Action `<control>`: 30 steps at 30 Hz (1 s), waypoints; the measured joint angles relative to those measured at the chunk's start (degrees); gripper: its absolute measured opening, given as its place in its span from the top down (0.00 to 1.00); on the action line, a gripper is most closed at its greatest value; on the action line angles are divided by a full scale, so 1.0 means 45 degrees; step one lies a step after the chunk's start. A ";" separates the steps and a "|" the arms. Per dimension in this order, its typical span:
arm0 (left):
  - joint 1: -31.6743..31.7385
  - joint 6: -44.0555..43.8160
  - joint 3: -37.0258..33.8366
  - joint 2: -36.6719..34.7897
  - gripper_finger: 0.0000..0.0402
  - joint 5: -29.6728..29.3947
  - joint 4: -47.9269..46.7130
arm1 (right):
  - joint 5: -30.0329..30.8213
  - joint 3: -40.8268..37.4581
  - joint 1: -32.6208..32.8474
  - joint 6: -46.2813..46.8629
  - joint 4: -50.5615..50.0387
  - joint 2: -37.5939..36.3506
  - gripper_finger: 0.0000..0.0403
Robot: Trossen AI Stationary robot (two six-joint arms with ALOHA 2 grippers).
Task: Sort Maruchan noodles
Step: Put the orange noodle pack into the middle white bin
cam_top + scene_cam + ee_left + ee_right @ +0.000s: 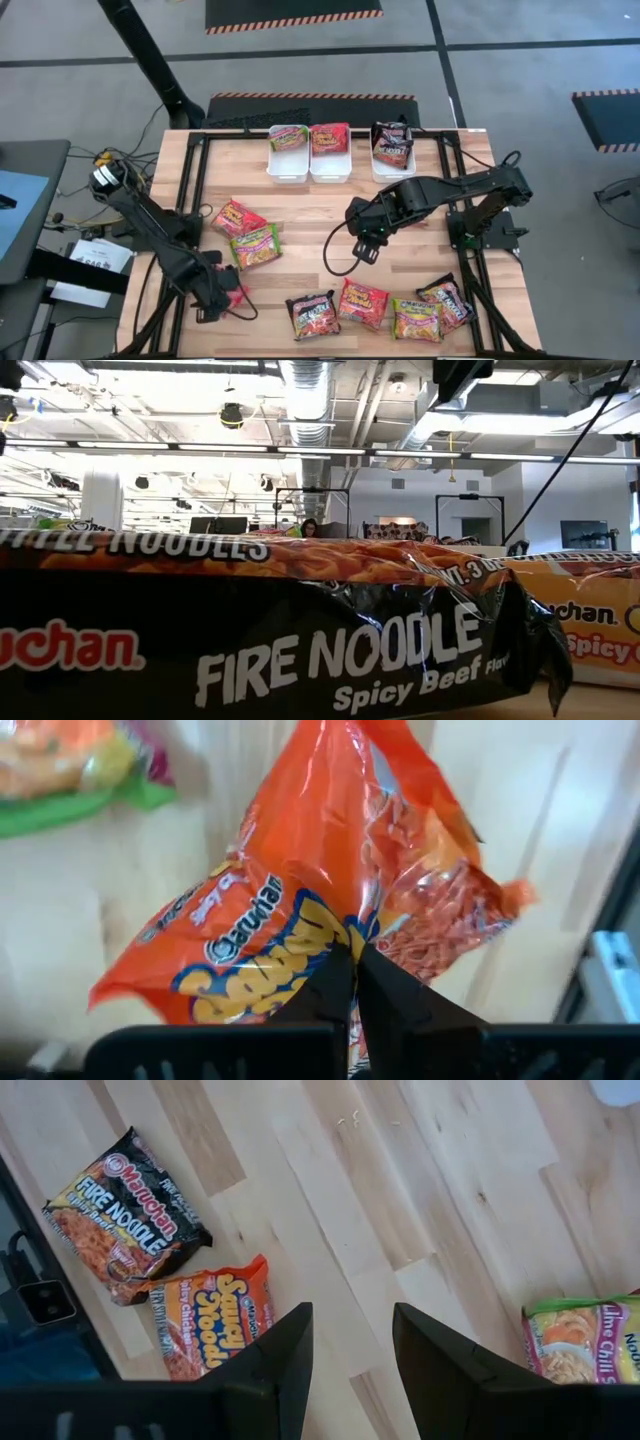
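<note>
Left of the green packet [256,246], a red-orange packet [330,890] is pinched in the fully closed left gripper [352,982] above the tabletop [300,200]. Right gripper [352,1342] is held open, empty, right of it.

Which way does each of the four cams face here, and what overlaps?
High: overhead, straight down; both arms, white bins.
Low: table height, filled by a black packet; part of the right gripper shows at the top edge.
Left wrist: left gripper shut on the orange packet.
Right wrist: down at table, right gripper open.
Shared: high and left wrist both show that orange packet.
</note>
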 joint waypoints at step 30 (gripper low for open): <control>0.4596 0.5668 0.0064 0.0098 1.00 0.1275 0.4082 | -0.0587 0.0000 -0.0038 -0.0121 0.0058 0.0000 0.59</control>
